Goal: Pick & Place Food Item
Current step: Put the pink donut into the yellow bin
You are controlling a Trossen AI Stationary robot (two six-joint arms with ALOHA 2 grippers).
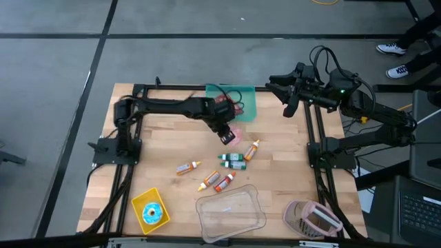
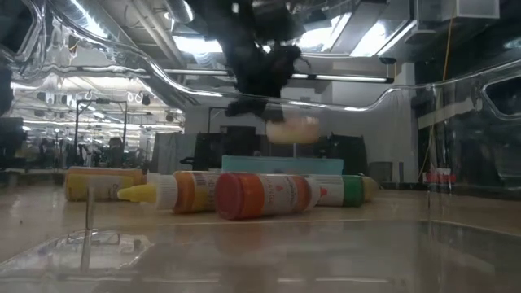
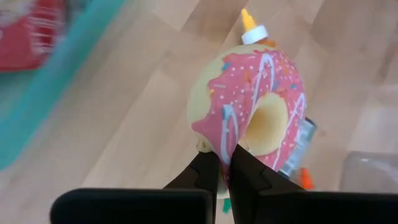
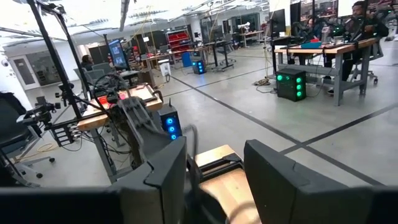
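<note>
A donut with pink frosting and sprinkles (image 3: 255, 106) hangs above the wooden table, with my left gripper (image 3: 227, 171) shut on it. From above, the donut (image 1: 233, 132) and the left gripper (image 1: 226, 138) sit mid-table, just in front of a teal tray (image 1: 242, 96). The low view shows the donut (image 2: 293, 130) in the air below that gripper (image 2: 260, 94). My right gripper (image 1: 286, 93) waits open at the far right, high above the table. My left gripper pinches the donut's rim (image 3: 225, 149) between its two fingers, at the side of the ring nearest the gripper. The fingers slant down from the table's left. The donut is lifted clear of the table, its frosted face toward the wrist camera.
Several small sauce bottles (image 1: 234, 162) lie on the wood in front of the donut. A clear plastic container (image 1: 229, 213), a yellow box with a blue ring (image 1: 150, 210) and a pink item (image 1: 310, 219) stand along the near edge. A red packet (image 1: 224, 102) lies in the teal tray.
</note>
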